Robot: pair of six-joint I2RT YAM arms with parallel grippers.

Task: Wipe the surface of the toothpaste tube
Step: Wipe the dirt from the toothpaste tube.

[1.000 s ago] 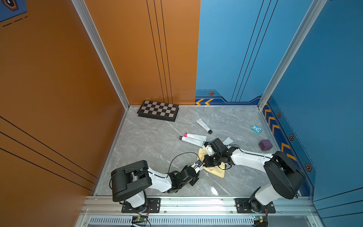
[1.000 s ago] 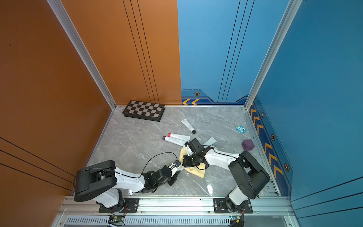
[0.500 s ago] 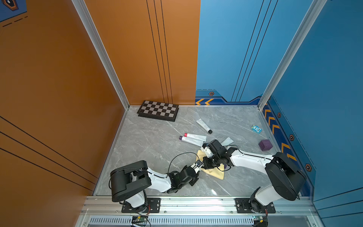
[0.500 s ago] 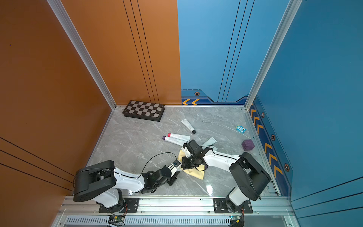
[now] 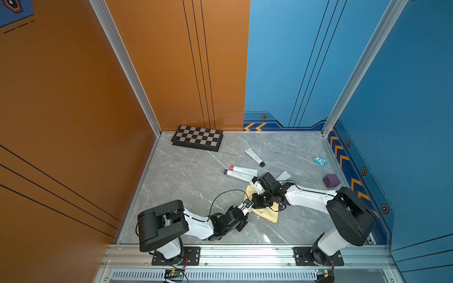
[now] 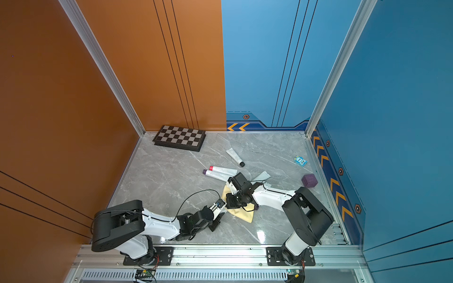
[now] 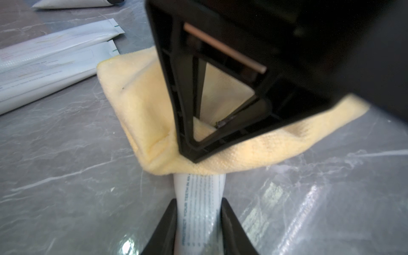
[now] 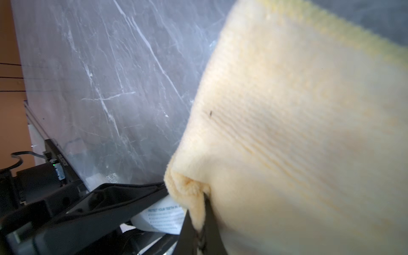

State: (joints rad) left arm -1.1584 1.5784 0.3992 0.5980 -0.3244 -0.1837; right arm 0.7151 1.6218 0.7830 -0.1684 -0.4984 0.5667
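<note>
Left wrist view: the left hand (image 7: 198, 223), jaws partly closed, clamps one end of the toothpaste tube (image 7: 199, 189). The rest of the tube runs out of sight beneath the yellow cloth (image 7: 136, 106). Right wrist view: the right hand (image 8: 198, 234), fully closed, pinches a fold of that cloth, which is draped over the tube. Both top views place the group near the front centre of the grey worktop (image 5: 186, 176).

Chessboard (image 5: 197, 138) is set at the back-left of the table (image 5: 183, 183), against the wall. A capped tube (image 5: 254, 157) is laid behind centre, with a pair of tubes (image 5: 241, 172) side by side just before it. Cloth (image 5: 266, 214) is spread in front of the pair (draped over the toothpaste tube (image 7: 199, 198), one end showing). Cube (image 5: 331, 180) is placed far right, small box (image 5: 320, 161) behind it.
</note>
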